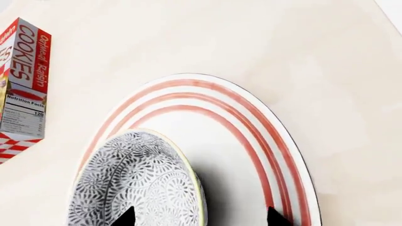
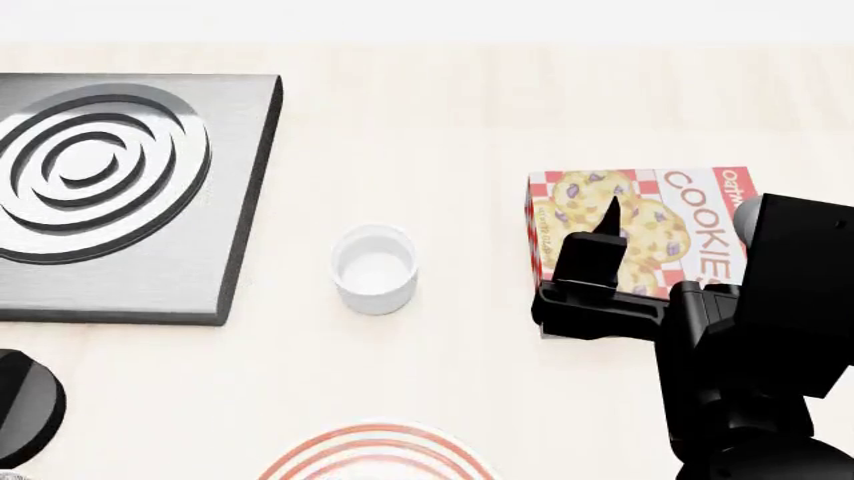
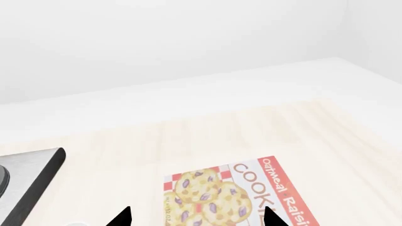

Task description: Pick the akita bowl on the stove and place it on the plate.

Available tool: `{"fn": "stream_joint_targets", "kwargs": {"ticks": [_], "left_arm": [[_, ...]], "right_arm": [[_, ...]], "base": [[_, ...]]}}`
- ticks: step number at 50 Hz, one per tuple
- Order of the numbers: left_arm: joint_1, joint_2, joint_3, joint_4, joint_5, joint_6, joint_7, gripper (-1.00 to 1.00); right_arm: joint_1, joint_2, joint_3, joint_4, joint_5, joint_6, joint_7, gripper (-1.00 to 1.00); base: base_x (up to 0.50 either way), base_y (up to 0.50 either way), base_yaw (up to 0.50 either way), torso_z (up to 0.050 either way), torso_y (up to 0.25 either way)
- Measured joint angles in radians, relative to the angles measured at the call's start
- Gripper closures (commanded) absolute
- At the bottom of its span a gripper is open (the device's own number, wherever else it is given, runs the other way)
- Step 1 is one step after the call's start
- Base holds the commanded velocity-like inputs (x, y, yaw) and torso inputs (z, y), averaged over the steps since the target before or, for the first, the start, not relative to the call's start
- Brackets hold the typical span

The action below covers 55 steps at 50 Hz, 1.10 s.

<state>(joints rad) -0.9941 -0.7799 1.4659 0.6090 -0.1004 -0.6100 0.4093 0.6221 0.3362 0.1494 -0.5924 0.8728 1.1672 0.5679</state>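
Note:
The akita bowl, white with a fine grey-black pattern, rests on the plate, a large white plate with red rings. My left gripper is open right over them. One fingertip shows against the bowl's side, the other over the plate's red rings, with the bowl's rim between the two. The stove lies at the far left of the head view with nothing on its burner rings. Only the plate's far rim shows at that view's lower edge. My right gripper is open above the cookie box, holding nothing.
An Oatmeal Raisin cookie box lies flat on the right, also seen upright-looking beside the plate. A small plain white cup stands between the stove and the box. The stove's black knob is at the lower left.

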Motion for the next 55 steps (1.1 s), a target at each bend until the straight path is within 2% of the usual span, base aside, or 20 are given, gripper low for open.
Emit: {"fn": "stream_joint_targets", "kwargs": {"ticks": [30, 55], "left_arm": [[-0.028, 0.034, -0.155, 0.085, -0.142, -0.062, -0.040, -1.00], [-0.033, 0.096, -0.438, 0.106, -0.417, -0.104, -0.139, -1.00]], "right_arm": [[-0.006, 0.011, -0.009, 0.010, 0.005, -0.019, 0.004, -1.00], [-0.009, 0.016, -0.016, 0.011, 0.014, -0.028, 0.013, -1.00]], "base": [[0.00, 0.00, 0.00, 0.000, 0.000], [0.00, 0.00, 0.00, 0.000, 0.000]]}}
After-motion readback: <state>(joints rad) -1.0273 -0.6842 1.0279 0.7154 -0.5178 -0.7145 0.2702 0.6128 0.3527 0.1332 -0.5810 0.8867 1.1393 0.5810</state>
